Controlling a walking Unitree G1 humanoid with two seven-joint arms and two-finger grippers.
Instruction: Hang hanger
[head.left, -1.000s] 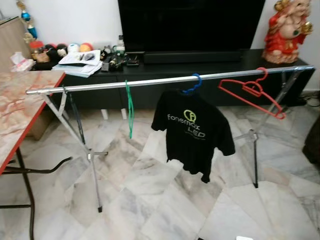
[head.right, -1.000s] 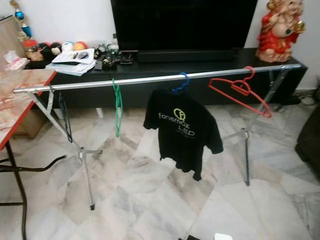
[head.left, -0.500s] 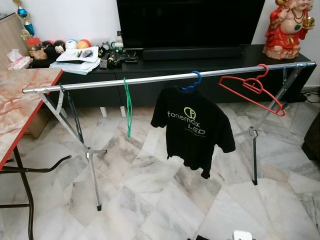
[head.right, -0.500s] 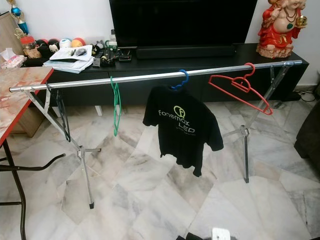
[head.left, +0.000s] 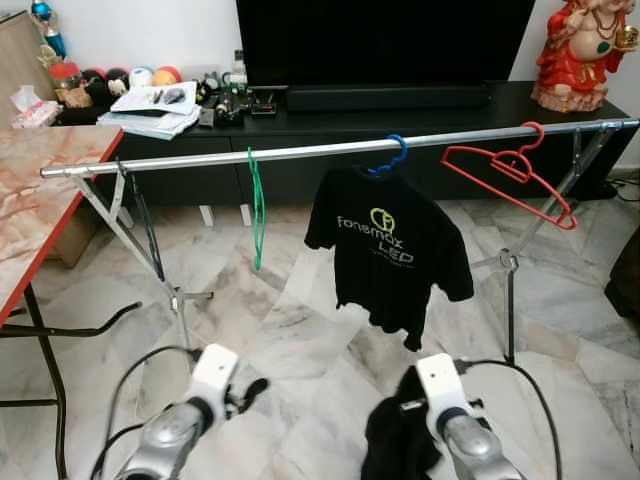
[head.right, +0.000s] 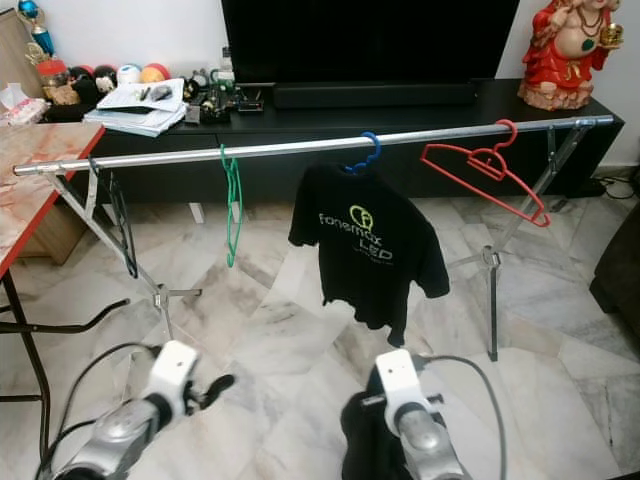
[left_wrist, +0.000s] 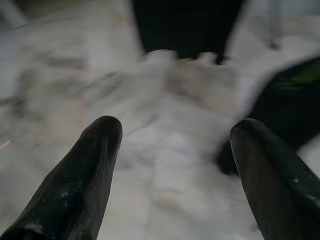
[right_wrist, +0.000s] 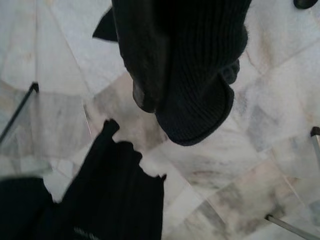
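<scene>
Left gripper (left_wrist: 172, 165): fingers apart, empty, high over floor (head.left: 300, 350). Right gripper (right_wrist: 165, 95): clamped on dark garment (head.left: 395, 440). Red hanger (head.left: 510, 180) hangs on rail (head.left: 300, 152), beside shirt (head.left: 390, 250).

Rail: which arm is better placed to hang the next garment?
Right. The right pincer already grips a dark garment below the rail; the left pincer is open, holding nothing.

Rail (head.left: 330, 150) spans mid-frame; T-shirt (head.left: 390, 255) hangs at its centre, empty hanger (head.left: 510, 180) to the right, worktop (head.left: 40, 200) far left.
</scene>
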